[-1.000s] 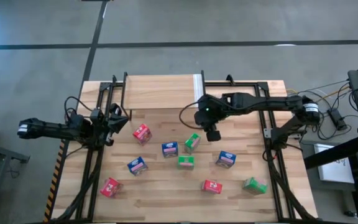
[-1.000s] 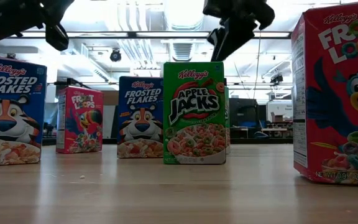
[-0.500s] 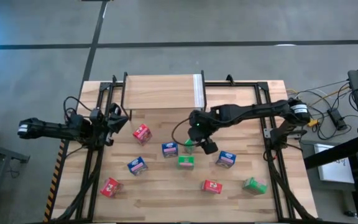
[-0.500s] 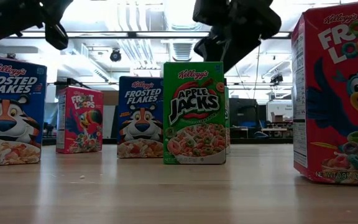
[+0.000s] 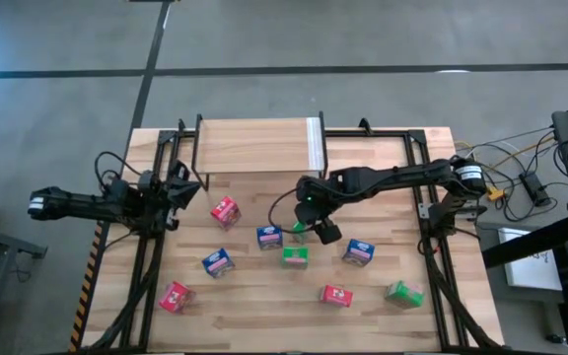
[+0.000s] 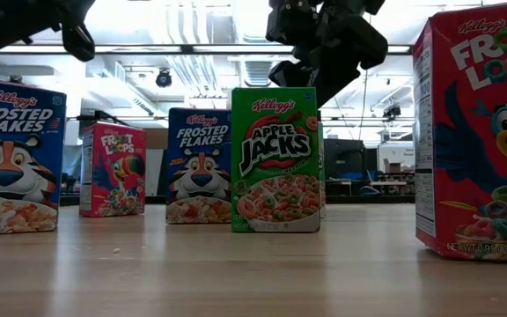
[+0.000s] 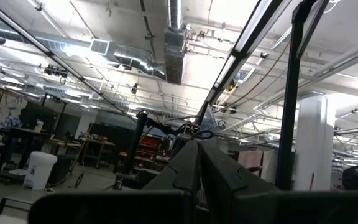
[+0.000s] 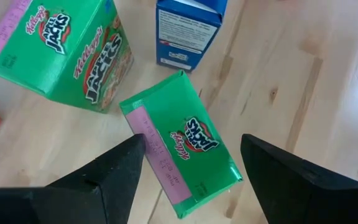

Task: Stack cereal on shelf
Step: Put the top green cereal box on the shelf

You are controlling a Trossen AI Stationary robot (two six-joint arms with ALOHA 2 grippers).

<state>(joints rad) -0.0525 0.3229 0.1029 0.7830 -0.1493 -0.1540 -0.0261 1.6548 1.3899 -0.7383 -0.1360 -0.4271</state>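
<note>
Your right gripper (image 8: 188,168) hung over the middle of the worktop (image 5: 402,173), jaws spread wide and straddling a green cereal box (image 8: 179,143) that stood upright beneath them; the jaws were not yet touching it. A second green box (image 8: 61,53) stood just beside it, and a blue box (image 8: 188,28) sat near, both close enough to be nudged. From above, the remaining boxes lay scattered over the near half of the worktop: a red box (image 5: 225,210) toward the left arm, another blue box (image 5: 217,261), a red box at the front left (image 5: 175,296), a blue box (image 5: 359,251), a red box (image 5: 336,295) and a green box at the front right (image 5: 402,293). The shelf (image 5: 254,145) stood at the far edge, its top board bare, well apart from the cereal. Your left gripper (image 5: 176,192) waited at the left side of the worktop; its jaws were together. Judged step: reaching for the first pick, nothing stacked yet. The next move seemed to call for a straight descent until the jaws flanked the box's narrow sides, a squared closing, then a clean lift clear of the neighbouring green box before you carried it to the shelf.
</note>
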